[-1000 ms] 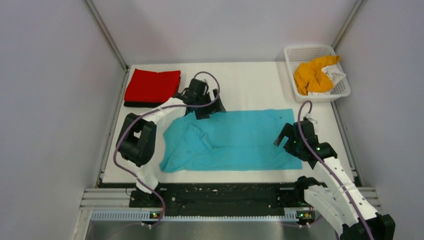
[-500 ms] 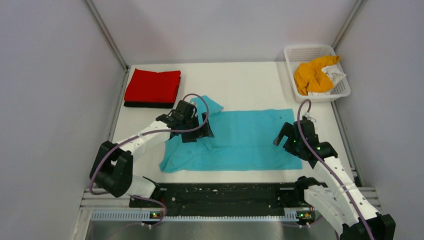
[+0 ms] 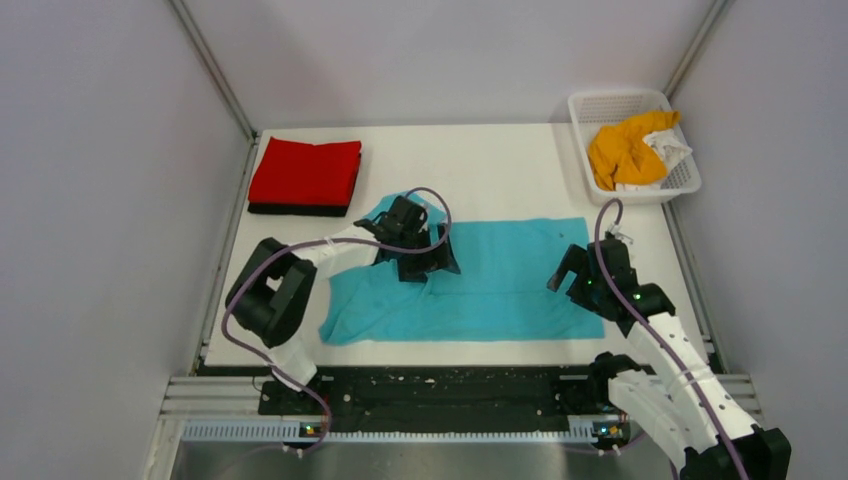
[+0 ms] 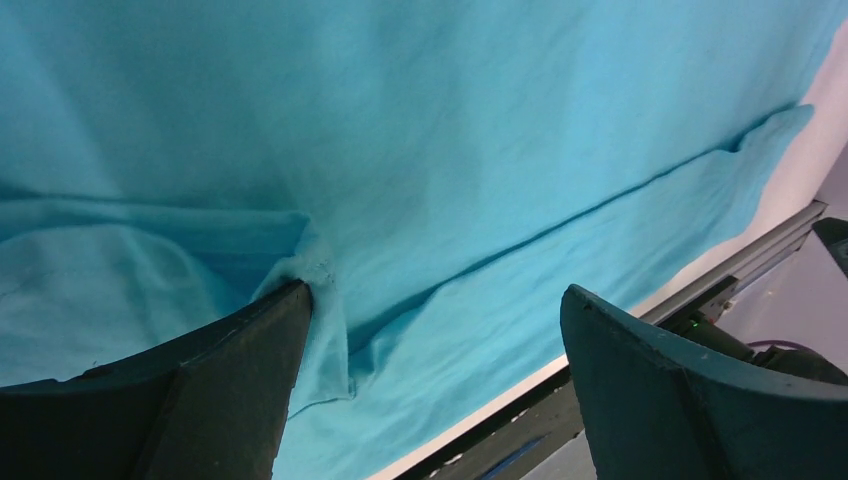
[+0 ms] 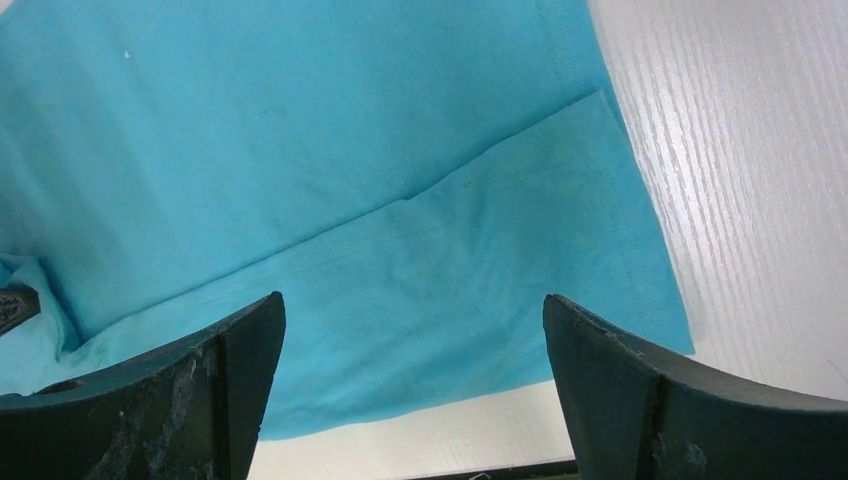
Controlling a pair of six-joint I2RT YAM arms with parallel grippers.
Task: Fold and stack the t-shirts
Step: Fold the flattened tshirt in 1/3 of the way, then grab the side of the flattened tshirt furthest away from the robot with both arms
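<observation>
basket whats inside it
An orange shirt is bunched on top, with a white one showing beside it. Anything beneath them in the basket is covered.

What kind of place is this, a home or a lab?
Probably a robot lab cell: plain panel walls around a white table, left arm and right arm bolted by its metal rail.

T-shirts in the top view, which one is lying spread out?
The turquoise t-shirt, laid wide in the middle. The red t-shirt is a folded rectangle at far left, and the orange t-shirt is bunched in the basket.
</observation>
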